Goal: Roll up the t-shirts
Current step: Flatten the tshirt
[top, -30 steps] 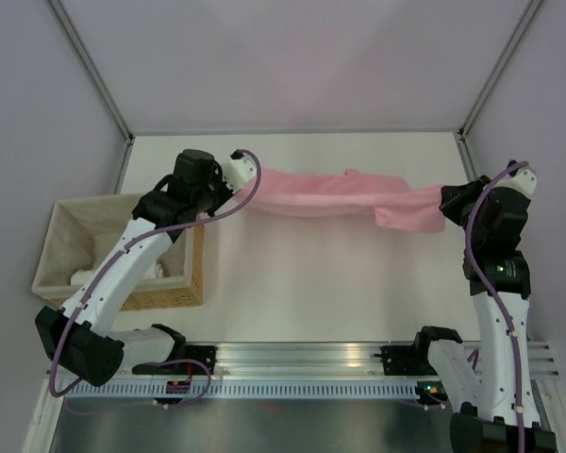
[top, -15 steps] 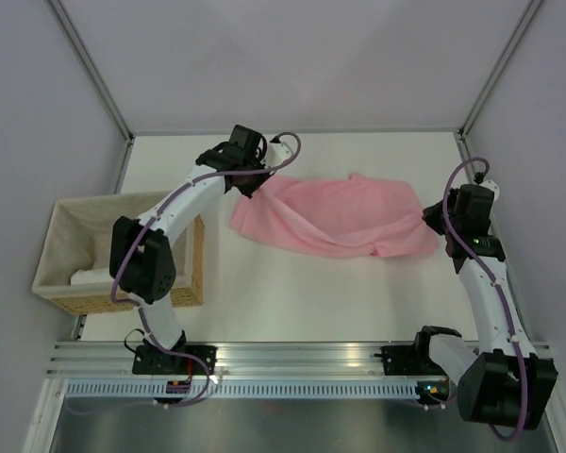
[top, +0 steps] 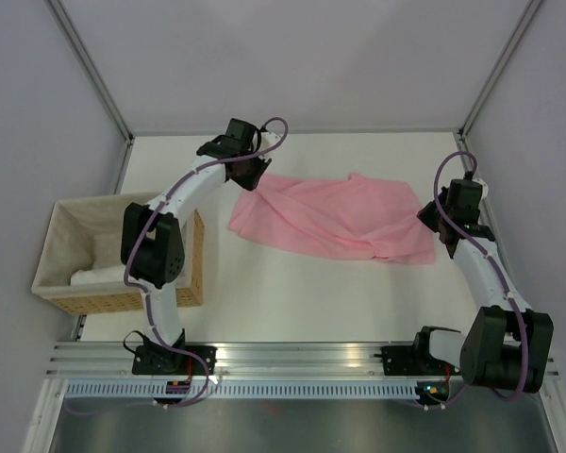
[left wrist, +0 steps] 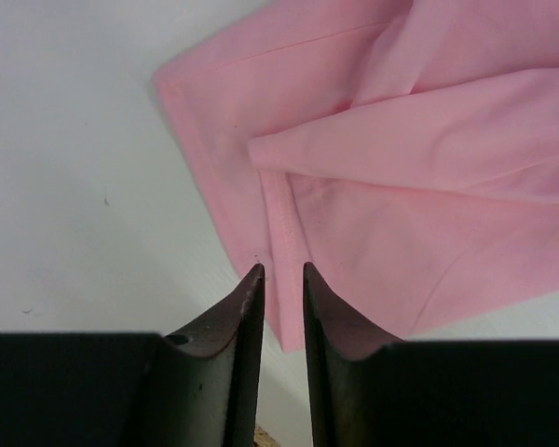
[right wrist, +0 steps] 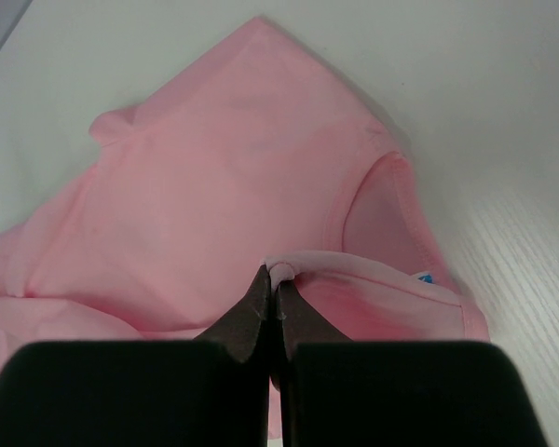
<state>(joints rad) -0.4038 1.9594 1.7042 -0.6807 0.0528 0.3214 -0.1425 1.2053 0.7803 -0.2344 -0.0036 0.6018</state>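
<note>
Right wrist view: my right tool (right wrist: 274,276) is pinched tight on the neck edge of the pink t-shirt (right wrist: 214,186). My left tool (left wrist: 279,272) shows a thin gap and holds nothing. The t-shirt lies wrinkled on the table (top: 302,293). If I roll it like this, I think the folds could get trapped and make it lumpy.

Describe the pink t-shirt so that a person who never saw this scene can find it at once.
Start from the white table and look at its far half. There the t-shirt lies spread out with a few folds, and the right pincer pinches its neck edge. It is the only pink cloth here; the wicker basket at the left edge is brown and woven.
</note>
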